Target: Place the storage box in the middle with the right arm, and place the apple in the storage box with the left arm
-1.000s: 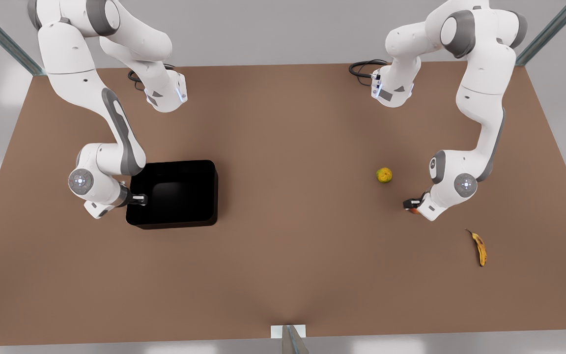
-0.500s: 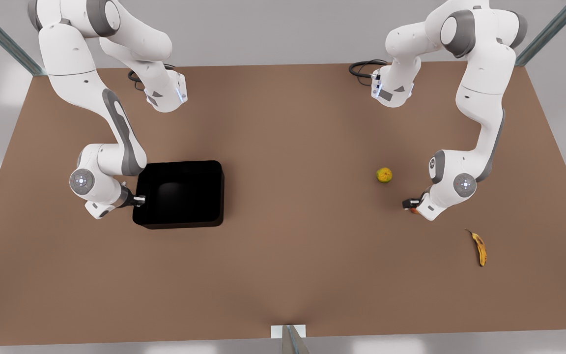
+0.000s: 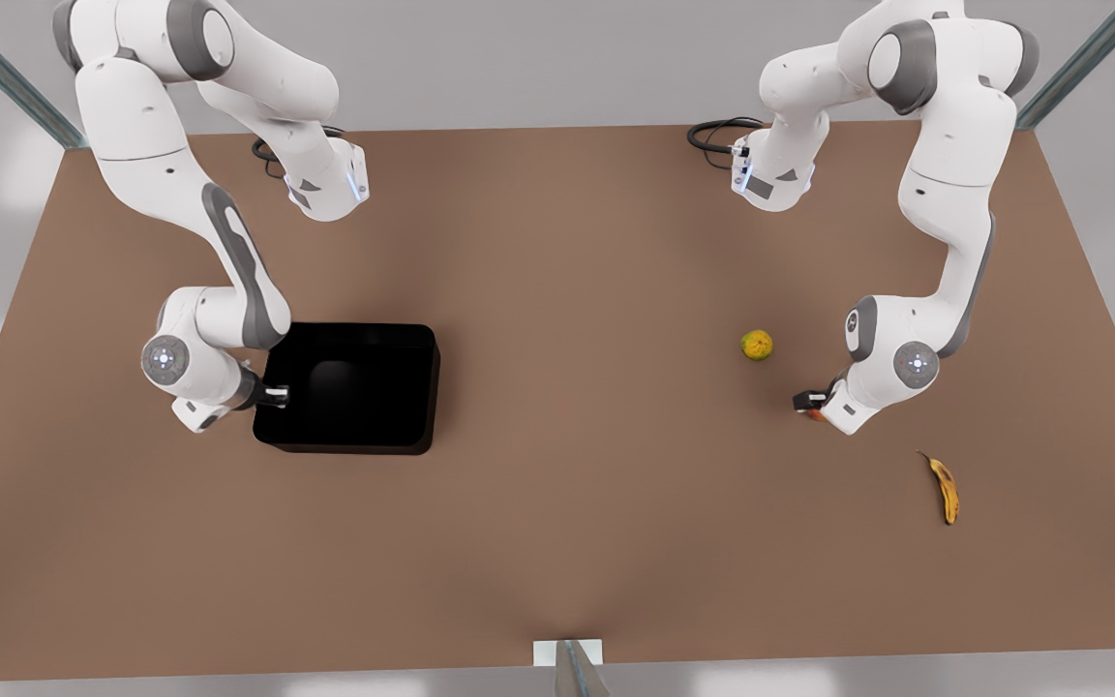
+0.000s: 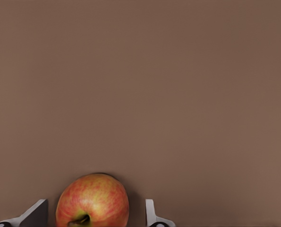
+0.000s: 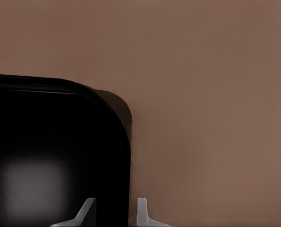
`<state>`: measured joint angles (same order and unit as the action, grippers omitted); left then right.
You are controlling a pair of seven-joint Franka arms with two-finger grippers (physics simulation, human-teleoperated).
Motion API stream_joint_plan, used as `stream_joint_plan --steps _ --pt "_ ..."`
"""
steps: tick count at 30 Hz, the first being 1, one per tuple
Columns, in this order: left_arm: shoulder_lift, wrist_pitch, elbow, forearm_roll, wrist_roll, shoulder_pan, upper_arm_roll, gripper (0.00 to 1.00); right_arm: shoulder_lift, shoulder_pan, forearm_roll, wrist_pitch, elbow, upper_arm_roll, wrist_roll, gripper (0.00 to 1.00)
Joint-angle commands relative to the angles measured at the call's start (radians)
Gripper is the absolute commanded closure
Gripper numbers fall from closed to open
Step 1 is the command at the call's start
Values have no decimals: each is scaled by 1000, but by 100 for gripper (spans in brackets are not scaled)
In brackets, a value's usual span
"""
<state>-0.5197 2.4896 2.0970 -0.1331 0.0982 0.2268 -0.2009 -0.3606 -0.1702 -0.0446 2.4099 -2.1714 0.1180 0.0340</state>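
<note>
Black storage box [image 3: 349, 387] wall clenched by right claw [image 3: 279, 393], red apple [image 4: 93, 201] between left claw's [image 3: 812, 406] parted fingers [image 4: 149, 213]

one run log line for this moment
right gripper: on wall of black plastic storage box, front view's left | left gripper: fingers either side of small red apple, gaps visible | box not yet in middle

The black storage box [image 3: 354, 387] sits upright on the front view's left; the red-yellow apple [image 4: 93, 201] rests far right.
</note>
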Motion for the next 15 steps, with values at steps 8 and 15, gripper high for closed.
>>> stream_joint_plan --steps 8,15 --pt "-2 0 0 0 0 2 0 1 2 -17 2 14 -4 12 -5 79" --pt "1 -3 0 0 0 2 0 1 52 -6 20 -3 10 31 -37 79"
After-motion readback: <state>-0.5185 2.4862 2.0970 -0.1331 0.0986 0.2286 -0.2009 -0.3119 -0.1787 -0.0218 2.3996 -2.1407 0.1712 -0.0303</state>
